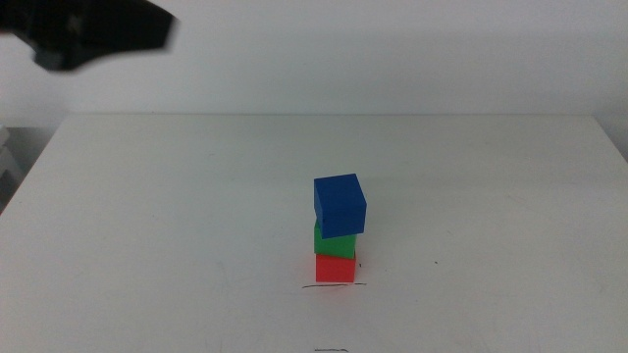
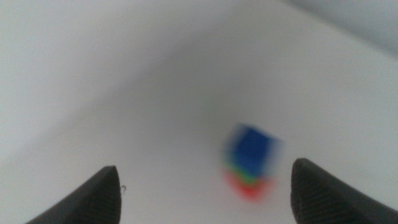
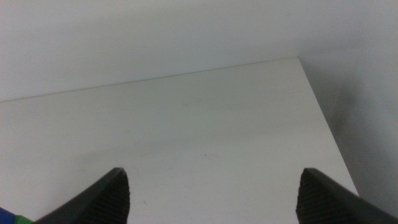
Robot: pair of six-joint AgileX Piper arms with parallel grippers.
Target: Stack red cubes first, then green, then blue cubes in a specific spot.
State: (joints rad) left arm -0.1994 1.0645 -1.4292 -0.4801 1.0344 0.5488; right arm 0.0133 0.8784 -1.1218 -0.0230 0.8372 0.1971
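The red cube (image 1: pixel 335 268) stands on the table just behind the short black pen line (image 1: pixel 334 285). The green cube (image 1: pixel 332 242) sits on the red one. The blue cube (image 1: pixel 340 204) sits on top, turned a little and overhanging. The stack shows blurred in the left wrist view: blue (image 2: pixel 252 148), green (image 2: pixel 241 175), red (image 2: pixel 250 188). My left gripper (image 2: pixel 205 167) is open and empty, high above and away from the stack; it is a dark blur at the far left in the middle view (image 1: pixel 98 34). My right gripper (image 3: pixel 212 171) is open and empty.
The white table (image 1: pixel 147 216) ends at a far edge against a pale wall. Another short pen mark (image 1: pixel 332 350) lies at the near edge. The right wrist view shows the table's corner (image 3: pixel 297 59) and slivers of blue and green (image 3: pixel 9 218).
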